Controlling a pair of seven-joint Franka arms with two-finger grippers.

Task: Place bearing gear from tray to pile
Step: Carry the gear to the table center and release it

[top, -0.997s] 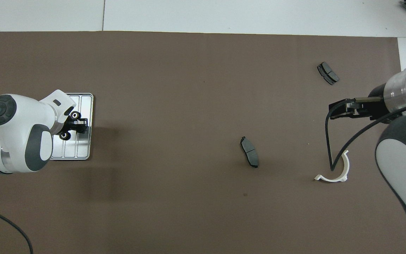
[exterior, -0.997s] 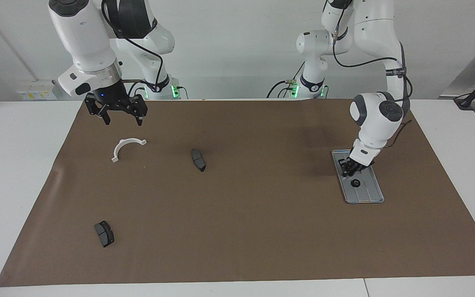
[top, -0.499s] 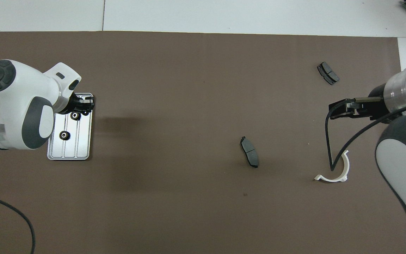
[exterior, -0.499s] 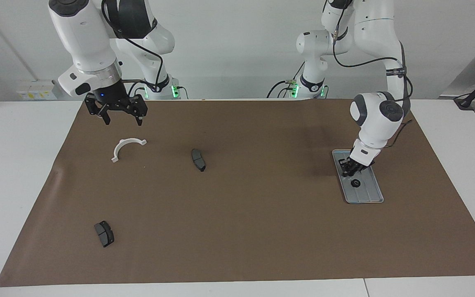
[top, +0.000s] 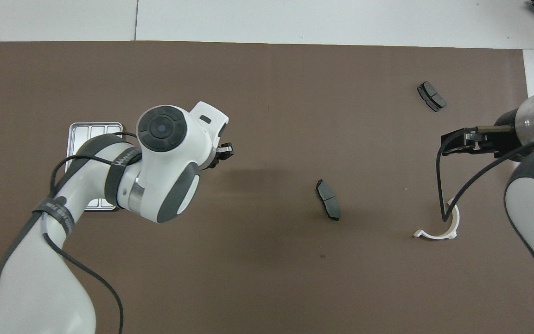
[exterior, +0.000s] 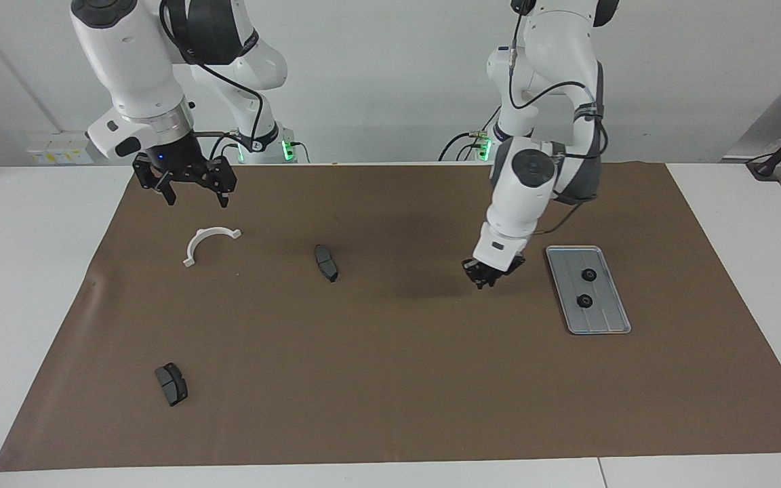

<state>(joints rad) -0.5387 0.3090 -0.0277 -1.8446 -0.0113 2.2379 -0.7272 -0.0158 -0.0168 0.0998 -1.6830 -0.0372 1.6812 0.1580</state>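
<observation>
Two bearing gears (exterior: 588, 274) lie in the tray (exterior: 607, 320) near the worktop's edge at the left arm's end, and none has reached the pile (exterior: 326, 263) yet. The left tool (exterior: 487, 278), closed, hangs over bare worktop beside the tray; I cannot tell whether it carries a gear. The right tool (exterior: 187, 188) waits open near the white bracket (exterior: 207, 238).

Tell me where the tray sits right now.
In the facing view the tray lies flat on the brown mat toward the left arm's end of the table, two bearing gears on it, beside the raised left tool.
</observation>
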